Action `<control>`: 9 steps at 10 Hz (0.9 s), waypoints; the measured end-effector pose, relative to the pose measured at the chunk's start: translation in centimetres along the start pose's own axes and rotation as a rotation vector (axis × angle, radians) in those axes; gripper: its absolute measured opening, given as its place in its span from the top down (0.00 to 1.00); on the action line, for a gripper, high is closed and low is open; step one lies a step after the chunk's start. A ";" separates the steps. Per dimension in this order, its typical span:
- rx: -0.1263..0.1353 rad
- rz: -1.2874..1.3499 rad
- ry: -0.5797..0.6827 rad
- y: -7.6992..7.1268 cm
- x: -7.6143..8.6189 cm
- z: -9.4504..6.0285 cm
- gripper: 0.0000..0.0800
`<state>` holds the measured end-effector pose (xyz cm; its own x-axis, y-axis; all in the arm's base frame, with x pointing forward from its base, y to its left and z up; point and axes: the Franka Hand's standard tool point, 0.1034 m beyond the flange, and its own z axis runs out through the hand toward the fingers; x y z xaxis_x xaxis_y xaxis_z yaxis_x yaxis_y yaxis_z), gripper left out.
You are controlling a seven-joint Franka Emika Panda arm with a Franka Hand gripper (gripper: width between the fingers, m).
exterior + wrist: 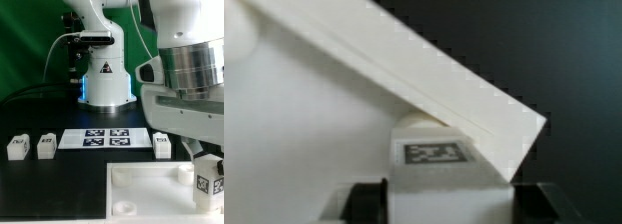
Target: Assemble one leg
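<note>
My gripper is shut on a leg, a small white post with a black-and-white tag. It holds the leg at the right corner of the wide flat white square piece, near the exterior view's right edge. In the wrist view the leg sits between the dark fingers of the gripper. Its far end is tucked against the edge of the white square piece. I cannot tell whether the leg is seated in a socket.
Three more legs stand on the black table: two at the exterior view's left, one right of the marker board. The marker board lies in front of the robot base.
</note>
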<state>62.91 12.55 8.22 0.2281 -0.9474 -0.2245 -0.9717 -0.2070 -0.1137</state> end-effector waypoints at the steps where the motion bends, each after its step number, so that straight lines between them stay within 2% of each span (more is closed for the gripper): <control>1: 0.014 0.092 -0.015 0.0 0.0 0.1 0.62; 4: 0.013 0.099 -0.015 0.0 -0.2 0.1 0.63; 5: 0.010 0.031 -0.015 0.1 -0.1 0.1 0.58; 6: -0.008 -0.084 -0.015 0.4 0.2 0.1 0.58; 7: -0.026 -0.280 -0.006 0.3 0.4 -0.1 0.32; 8: -0.033 -0.449 0.005 0.2 0.4 -0.2 0.21; 9: -0.036 -0.523 0.003 0.3 0.5 -0.1 0.21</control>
<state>62.73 12.01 8.19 0.6835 -0.7157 -0.1434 -0.7293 -0.6610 -0.1766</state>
